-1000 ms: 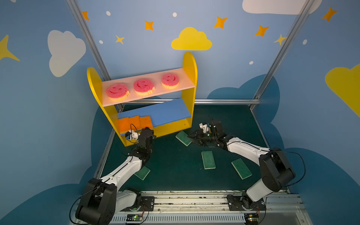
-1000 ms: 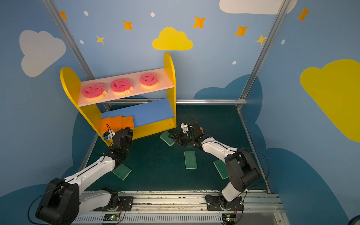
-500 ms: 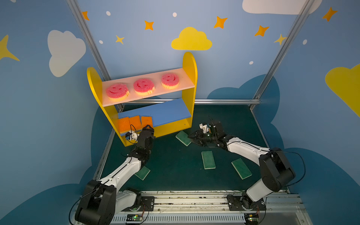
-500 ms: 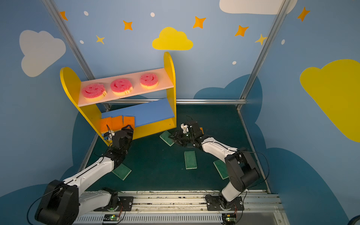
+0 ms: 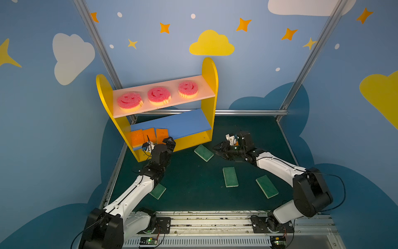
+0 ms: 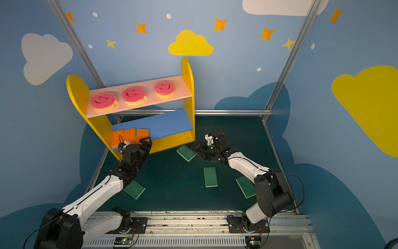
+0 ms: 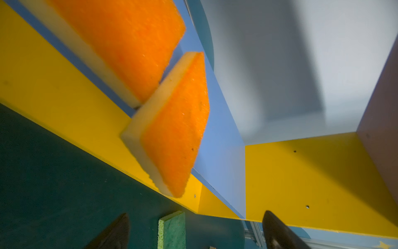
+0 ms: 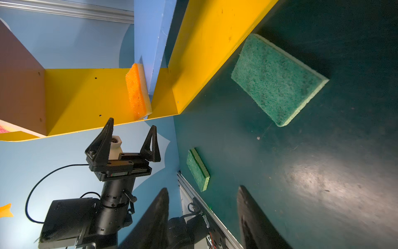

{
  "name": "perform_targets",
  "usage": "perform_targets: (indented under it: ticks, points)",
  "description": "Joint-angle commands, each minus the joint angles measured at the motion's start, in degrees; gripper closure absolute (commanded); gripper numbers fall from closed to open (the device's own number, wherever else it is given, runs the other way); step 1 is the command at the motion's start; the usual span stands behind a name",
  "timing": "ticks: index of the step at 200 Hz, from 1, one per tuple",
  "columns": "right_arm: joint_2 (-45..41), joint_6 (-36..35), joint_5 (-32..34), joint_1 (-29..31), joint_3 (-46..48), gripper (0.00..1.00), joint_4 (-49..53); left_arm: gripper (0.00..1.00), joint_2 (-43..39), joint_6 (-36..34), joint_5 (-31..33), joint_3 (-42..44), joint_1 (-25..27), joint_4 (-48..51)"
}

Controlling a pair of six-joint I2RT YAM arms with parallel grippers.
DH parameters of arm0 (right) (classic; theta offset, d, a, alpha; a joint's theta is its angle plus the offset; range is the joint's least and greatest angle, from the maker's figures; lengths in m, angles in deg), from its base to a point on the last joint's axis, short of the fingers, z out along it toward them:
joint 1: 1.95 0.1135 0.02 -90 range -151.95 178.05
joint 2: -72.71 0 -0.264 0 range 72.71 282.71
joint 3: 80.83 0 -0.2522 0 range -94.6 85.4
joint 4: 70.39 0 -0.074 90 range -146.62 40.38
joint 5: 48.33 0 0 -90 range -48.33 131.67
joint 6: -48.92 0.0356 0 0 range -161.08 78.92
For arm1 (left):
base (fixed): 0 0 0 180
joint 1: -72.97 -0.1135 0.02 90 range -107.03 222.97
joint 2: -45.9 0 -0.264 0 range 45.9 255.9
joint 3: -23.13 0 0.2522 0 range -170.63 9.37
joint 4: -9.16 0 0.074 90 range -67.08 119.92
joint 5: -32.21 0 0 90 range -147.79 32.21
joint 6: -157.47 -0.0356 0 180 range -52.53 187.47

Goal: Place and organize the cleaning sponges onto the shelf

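Observation:
The shelf point(image 5: 210, 86) carries three pink smiley sponges point(image 5: 159, 96) on its pink board. Three orange sponges point(image 5: 148, 135) lie side by side at the left end of the blue board point(image 5: 185, 125). My left gripper point(image 5: 163, 143) stands open just in front of them, holding nothing. In the left wrist view the nearest orange sponge point(image 7: 174, 129) overhangs the board's edge beyond the spread fingers point(image 7: 280, 232). My right gripper point(image 5: 217, 149) is open and empty, well above the mat beside a green sponge point(image 5: 203, 152), which also shows in the right wrist view point(image 8: 277, 79).
Three more green sponges lie on the dark green mat: one mid-floor point(image 5: 230, 176), one at the right point(image 5: 267, 186), one partly under the left arm point(image 5: 158, 190). Metal frame posts and blue walls close in the mat. A rail point(image 5: 215, 222) runs along the front.
The left gripper has opened and let go of the third orange sponge, which now lies on the blue board. The right gripper's jaws have widened slightly; that arm has hardly moved.

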Motion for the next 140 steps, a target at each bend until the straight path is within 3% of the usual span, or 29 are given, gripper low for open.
perform_targets:
  ticks: [1, 89, 140]
  points:
    - [-2.22, -2.82, -0.23, -2.05, 1.36, 0.46, 1.26, 0.05, -0.33, -6.39, -3.39, -2.41, 1.53, 3.40]
    - [-4.38, -14.94, -2.55, -18.56, 3.72, 0.32, 12.30, 0.02, 11.04, -20.63, -16.06, -12.32, 10.55, 5.67]
    - [-2.24, -15.83, -4.82, -22.99, 4.91, 0.32, 11.84, 0.05, 12.20, -19.53, -16.23, -9.72, 11.42, 1.95]
